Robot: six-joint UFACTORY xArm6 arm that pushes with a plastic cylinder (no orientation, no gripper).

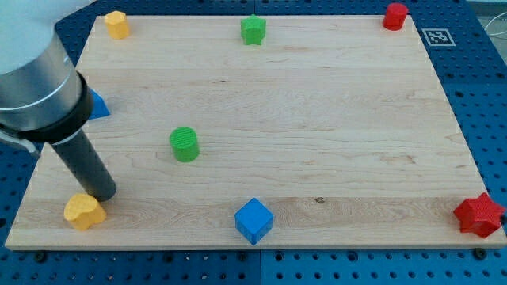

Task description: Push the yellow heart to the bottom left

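The yellow heart (84,211) lies near the board's bottom left corner. My tip (103,194) rests on the board just above and to the right of the heart, touching or almost touching it. The dark rod and the grey arm body rise from it toward the view's upper left.
A green cylinder (184,145) stands right of the rod. A blue cube (253,220) sits at the bottom middle. A blue triangle (97,105) is partly hidden behind the arm. A yellow block (117,24), a green star (253,30), a red block (394,16) and a red star (479,214) lie near the edges.
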